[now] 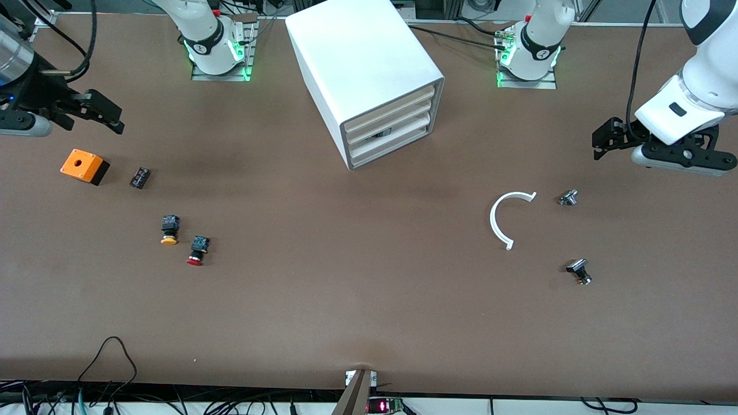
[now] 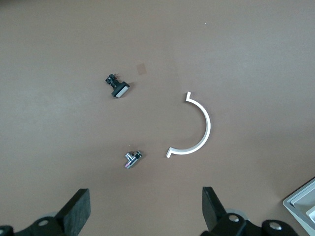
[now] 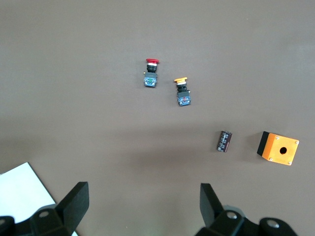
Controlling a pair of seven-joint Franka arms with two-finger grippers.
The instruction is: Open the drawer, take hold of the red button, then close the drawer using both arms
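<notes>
The red-capped button (image 1: 196, 252) lies on its side on the table toward the right arm's end, also in the right wrist view (image 3: 151, 73). It lies beside the orange-capped button (image 1: 169, 229) and slightly nearer the front camera. The white drawer unit (image 1: 369, 75) stands mid-table between the arms' bases; its three drawers (image 1: 392, 127) look closed. My right gripper (image 1: 106, 112) hangs open and empty above the table near the orange box (image 1: 83, 166); it also shows in its own wrist view (image 3: 142, 201). My left gripper (image 1: 602, 141) hangs open and empty above the left arm's end of the table, and shows in its own wrist view (image 2: 145, 209).
A small black part (image 1: 139, 177) lies beside the orange box. A white curved strip (image 1: 501, 219) and two small metal parts (image 1: 568, 197) (image 1: 579, 271) lie toward the left arm's end. The drawer unit's corner shows in the left wrist view (image 2: 302, 201).
</notes>
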